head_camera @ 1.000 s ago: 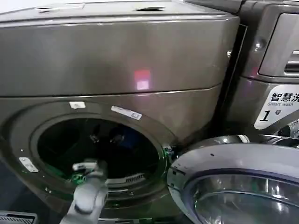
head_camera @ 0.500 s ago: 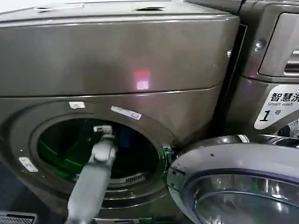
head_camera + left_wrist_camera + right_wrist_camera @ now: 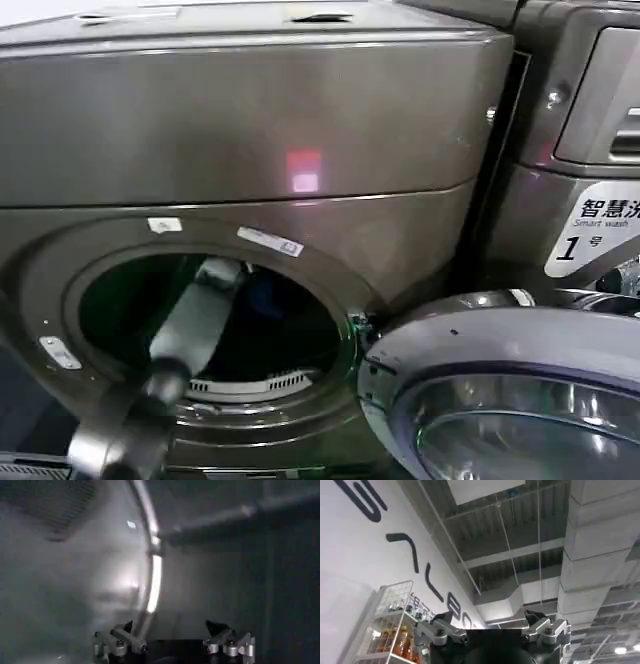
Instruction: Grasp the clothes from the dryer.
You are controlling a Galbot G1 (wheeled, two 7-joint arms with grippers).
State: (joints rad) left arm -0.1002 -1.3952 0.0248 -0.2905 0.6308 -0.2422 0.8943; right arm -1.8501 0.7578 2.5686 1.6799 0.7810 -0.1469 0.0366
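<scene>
Reaching phase, nothing grasped yet. I'm driving grey left arm through round porthole of big bronze-grey metal dryer (image 3: 250, 130). Left gripper (image 3: 172, 642), seen from its wrist camera, is sitting inside drum, fingers spread, nothing between them. Small bundle of dark blue clothes (image 3: 268, 292) is lying deep in drum, just beside arm tip. Porthole rim is crowding arm on left side; more room toward right. Grey-rimmed glass door (image 3: 500, 400) is hanging open at right. Right gripper (image 3: 492, 634) is idling, spread, pointing at ceiling.
</scene>
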